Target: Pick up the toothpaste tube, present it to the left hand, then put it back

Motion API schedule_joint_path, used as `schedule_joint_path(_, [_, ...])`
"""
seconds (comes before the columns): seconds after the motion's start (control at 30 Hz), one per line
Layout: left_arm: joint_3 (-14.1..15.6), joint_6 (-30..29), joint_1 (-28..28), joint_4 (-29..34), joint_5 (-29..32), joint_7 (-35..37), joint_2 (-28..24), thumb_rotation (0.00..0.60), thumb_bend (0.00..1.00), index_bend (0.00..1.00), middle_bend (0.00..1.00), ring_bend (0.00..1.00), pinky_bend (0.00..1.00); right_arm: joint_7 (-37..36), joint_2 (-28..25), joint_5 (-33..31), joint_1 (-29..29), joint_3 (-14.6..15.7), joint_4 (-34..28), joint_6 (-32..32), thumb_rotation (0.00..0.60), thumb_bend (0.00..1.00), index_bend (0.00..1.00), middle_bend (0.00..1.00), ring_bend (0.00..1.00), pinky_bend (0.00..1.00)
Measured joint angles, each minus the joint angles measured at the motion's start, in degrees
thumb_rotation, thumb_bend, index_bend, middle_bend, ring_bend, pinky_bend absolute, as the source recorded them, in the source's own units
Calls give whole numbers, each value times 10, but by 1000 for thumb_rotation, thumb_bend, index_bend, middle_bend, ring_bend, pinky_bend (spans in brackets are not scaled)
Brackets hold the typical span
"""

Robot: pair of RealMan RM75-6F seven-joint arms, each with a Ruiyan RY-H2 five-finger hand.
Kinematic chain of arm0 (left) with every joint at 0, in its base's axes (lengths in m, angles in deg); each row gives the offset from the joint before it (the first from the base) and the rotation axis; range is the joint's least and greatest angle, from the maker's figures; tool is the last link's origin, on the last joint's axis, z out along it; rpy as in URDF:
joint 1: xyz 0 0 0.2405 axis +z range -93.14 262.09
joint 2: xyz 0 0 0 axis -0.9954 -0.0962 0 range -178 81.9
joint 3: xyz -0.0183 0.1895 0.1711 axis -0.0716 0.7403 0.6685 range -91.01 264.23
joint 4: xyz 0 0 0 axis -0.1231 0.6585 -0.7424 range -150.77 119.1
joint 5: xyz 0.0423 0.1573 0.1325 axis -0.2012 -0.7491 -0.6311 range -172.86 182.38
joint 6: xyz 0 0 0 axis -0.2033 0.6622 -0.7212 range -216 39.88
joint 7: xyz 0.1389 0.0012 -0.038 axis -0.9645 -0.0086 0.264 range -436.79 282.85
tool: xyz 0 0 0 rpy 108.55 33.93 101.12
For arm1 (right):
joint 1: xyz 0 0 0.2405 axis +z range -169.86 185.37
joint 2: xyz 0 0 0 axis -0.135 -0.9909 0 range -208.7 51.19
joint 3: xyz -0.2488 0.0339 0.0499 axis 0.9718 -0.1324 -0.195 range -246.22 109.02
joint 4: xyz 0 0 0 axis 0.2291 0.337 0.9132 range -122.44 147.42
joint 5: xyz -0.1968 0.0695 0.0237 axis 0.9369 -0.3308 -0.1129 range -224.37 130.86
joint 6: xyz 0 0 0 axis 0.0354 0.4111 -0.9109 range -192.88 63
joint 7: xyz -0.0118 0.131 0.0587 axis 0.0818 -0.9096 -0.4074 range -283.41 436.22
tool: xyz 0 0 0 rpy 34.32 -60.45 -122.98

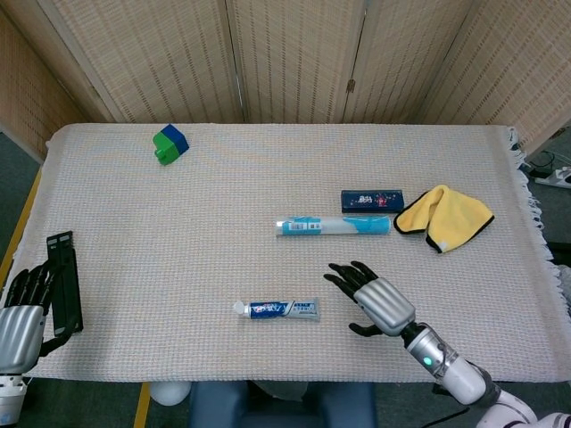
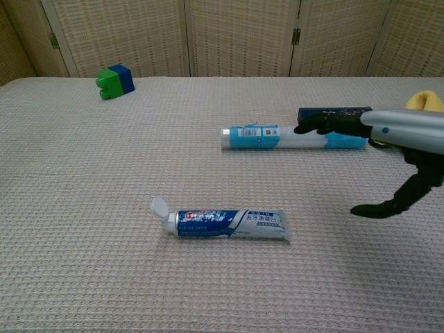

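So the right hand (image 1: pixel 373 300) is hovering over the front part of the table, fingers spread wide with the thumb dropped low, holding nothing and touching nothing as far as I can tell. In the chest view it comes in from the right edge with the fingers stretched out flat and the thumb hanging under them, so there's a big gap ready for a grab.

The toothpaste tube (image 1: pixel 283 308) is just beside it, on the hand's left, lying flat near the front edge of the table, roughly mid-width. Its long axis runs side to side, parallel to that front edge, with the open flip cap on the far end from the hand and the crimped tail end pointing at the fingers. So my guess is the next move is a short slide left and down, closing across the tube's narrow width near the tail. The tube looks flat and a bit squished, so it might be tricky to get fingers under it on that woven cloth.

The left hand (image 1: pixel 21 319) is way off at the front-left corner, well apart from the tube, next to a black rack (image 1: pixel 64 281). Fingers look loosely curled, empty, though I can't really tell how open.

Further back: a longer blue-and-white tube (image 1: pixel 332 226), a dark box (image 1: pixel 373 200), a yellow cloth (image 1: pixel 446 215) toward the right edge, and a green-blue block (image 1: pixel 169 144) near the back-left corner.
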State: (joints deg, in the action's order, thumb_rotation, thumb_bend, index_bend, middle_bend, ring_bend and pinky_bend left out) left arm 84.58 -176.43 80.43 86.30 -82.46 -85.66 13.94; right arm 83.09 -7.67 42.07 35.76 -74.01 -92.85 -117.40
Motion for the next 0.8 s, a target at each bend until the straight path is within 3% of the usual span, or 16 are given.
schedule_joint_path(0.2, [3,-5,6,3,-4,8,-6,600,415,17,0,22,0,78,86,-80,58,-27,11,48,600,310,0,33,81,3])
schedule_joint_path(0.33, [5,-6,8,3,-7,14,-9,600,415,16,0,22,0,129,139,-128,87,-36,35,60,600,310,5,91,155,60])
schedule_joint_path(0.47, [6,-4,8,4,-9,18,-11,600,415,16,0,22,0,181,195,-173,109,-40,73,58,600,309,97,190,243,175])
schedule_joint_path(0.8, [5,0,7,2,-8,18,-11,600,415,16,0,22,0,231,290,-259,158,-46,146,54,600,310,215,254,291,248])
